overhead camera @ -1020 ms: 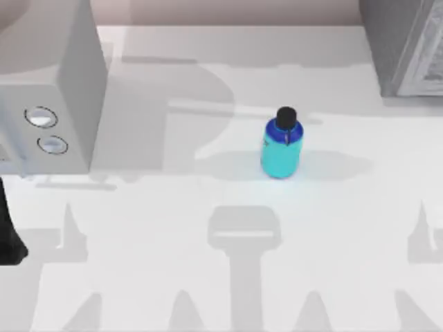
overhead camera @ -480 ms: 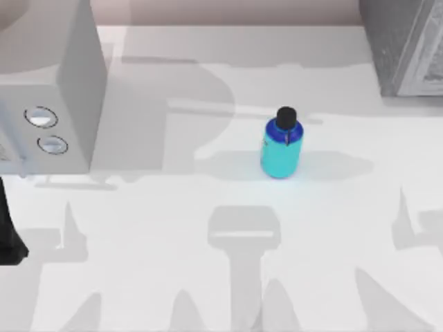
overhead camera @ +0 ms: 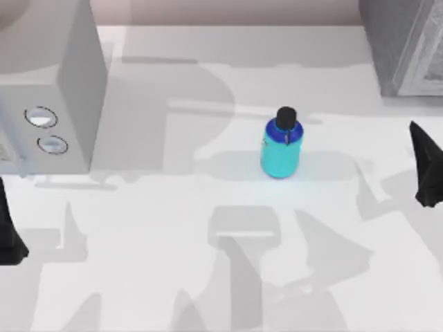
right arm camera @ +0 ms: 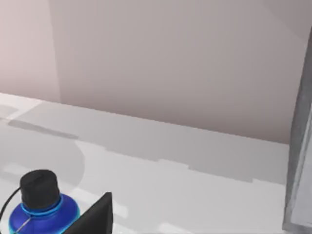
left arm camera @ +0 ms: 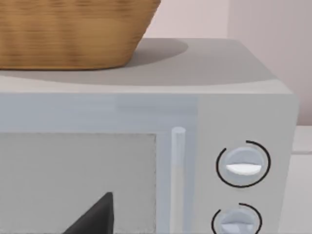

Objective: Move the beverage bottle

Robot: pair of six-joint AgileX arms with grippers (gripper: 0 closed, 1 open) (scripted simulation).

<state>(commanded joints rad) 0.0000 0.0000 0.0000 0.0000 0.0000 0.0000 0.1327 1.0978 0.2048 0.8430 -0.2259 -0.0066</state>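
One bottle (overhead camera: 282, 146) stands upright mid-table (overhead camera: 208, 277), cyan with a black cap, label unreadable. Right hand (overhead camera: 423, 166) hovers at the right edge, left hand (overhead camera: 8, 228) at the left; finger spread unclear.

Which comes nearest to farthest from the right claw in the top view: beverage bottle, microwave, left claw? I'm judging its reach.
1. The beverage bottle, mid-table, left of the right claw.
2. The microwave, far-left corner.
3. The left claw, at the left edge.
The last two are close.
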